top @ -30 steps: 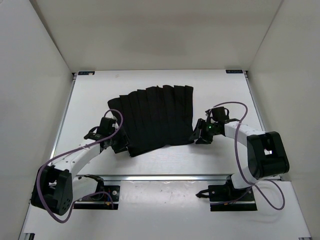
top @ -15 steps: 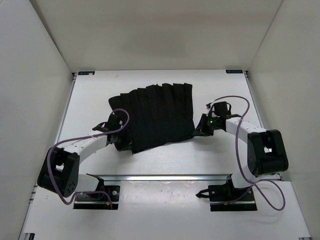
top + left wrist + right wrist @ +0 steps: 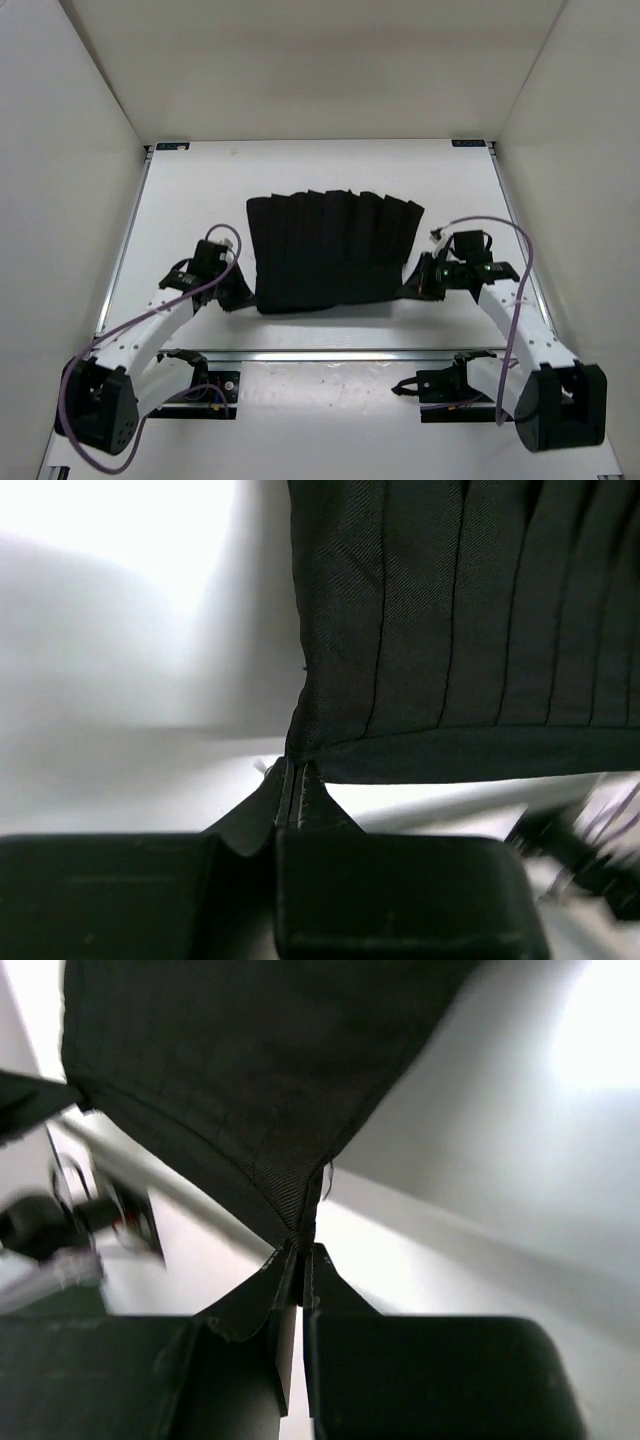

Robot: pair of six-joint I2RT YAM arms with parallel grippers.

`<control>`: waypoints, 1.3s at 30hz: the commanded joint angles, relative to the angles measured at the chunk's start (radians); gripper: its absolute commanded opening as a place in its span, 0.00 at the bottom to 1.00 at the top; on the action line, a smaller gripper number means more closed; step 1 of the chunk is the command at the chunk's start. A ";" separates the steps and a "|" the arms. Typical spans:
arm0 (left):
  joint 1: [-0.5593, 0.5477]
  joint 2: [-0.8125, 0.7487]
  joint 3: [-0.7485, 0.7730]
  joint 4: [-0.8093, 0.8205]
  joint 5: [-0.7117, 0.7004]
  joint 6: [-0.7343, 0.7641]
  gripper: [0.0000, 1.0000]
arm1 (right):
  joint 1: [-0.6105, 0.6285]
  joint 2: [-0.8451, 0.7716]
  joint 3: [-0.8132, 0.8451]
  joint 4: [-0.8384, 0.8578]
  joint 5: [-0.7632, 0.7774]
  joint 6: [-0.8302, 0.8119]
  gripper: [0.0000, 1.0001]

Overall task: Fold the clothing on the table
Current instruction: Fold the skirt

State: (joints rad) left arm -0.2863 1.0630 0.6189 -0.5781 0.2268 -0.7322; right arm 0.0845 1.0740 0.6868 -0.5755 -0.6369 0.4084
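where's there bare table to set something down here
Widest bare table: the far strip between the clothing and back wall, plus both far corners. Crowded along the near rail, where the left gripper and right gripper pinch the clothing's near corners.

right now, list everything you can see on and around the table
pleated skirt: 1, black, mid-table, near edge lifted by both hands, pleats running front to back
table: 1, white, fills the enclosure floor
metal rail: 1, silver, along the table's near edge
walls: 3, light, at the back and both sides
left arm: 1, white and black, near left, purple cable along it
right arm: 1, white and black, near right, purple cable along it
left hand: 1, black, shut on the skirt's near left corner
right hand: 1, black, shut on the skirt's near right corner
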 commanded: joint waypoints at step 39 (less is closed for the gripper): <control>0.138 0.521 0.277 0.261 0.003 -0.075 0.58 | -0.221 0.195 -0.082 0.299 0.177 0.351 0.58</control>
State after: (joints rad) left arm -0.1211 1.5814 0.9123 -0.3557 0.3111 -0.8272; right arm -0.1505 1.3296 0.6888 -0.4126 -0.5011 0.6312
